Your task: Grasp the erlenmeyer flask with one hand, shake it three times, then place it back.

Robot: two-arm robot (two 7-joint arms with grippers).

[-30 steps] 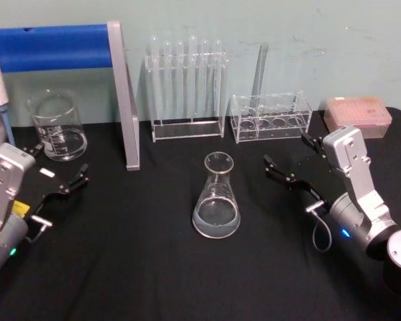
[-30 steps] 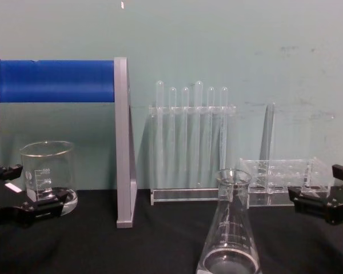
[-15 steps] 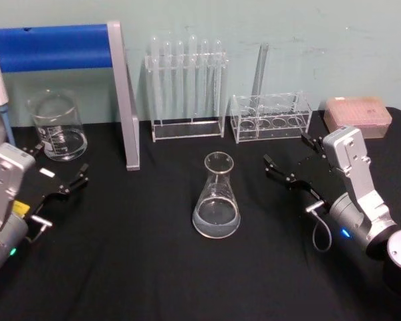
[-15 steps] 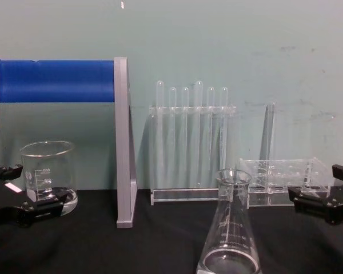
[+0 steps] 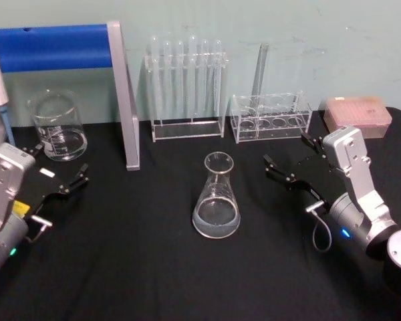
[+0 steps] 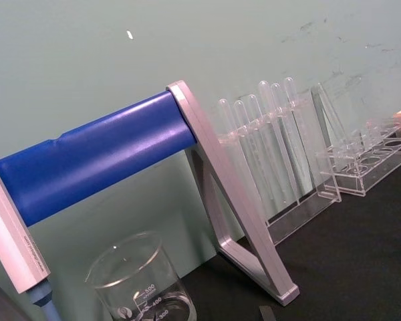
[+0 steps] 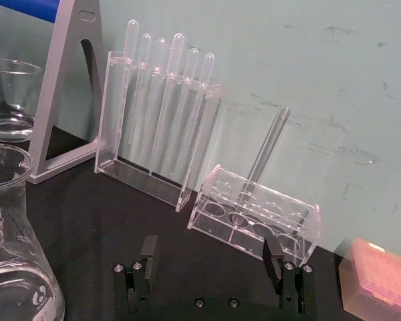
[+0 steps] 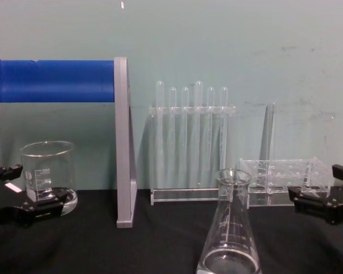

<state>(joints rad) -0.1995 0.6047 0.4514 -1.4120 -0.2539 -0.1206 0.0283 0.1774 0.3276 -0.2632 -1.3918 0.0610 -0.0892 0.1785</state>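
The erlenmeyer flask (image 5: 217, 197) is clear glass and stands upright on the black table near its middle, with a little liquid at the bottom. It rises close by in the chest view (image 8: 230, 228) and at the edge of the right wrist view (image 7: 13, 247). My right gripper (image 5: 285, 148) is open to the right of the flask, a short gap away, its fingers pointing past it (image 7: 210, 251) toward the back. My left gripper (image 5: 61, 158) is open at the table's left side, far from the flask and in front of the beaker.
A glass beaker (image 5: 57, 127) stands at the back left beside a blue-and-grey stand (image 5: 123, 93). Behind the flask are a rack of test tubes (image 5: 187, 87) and a low rack with one tube (image 5: 271, 117). A pink box (image 5: 357, 114) sits at the back right.
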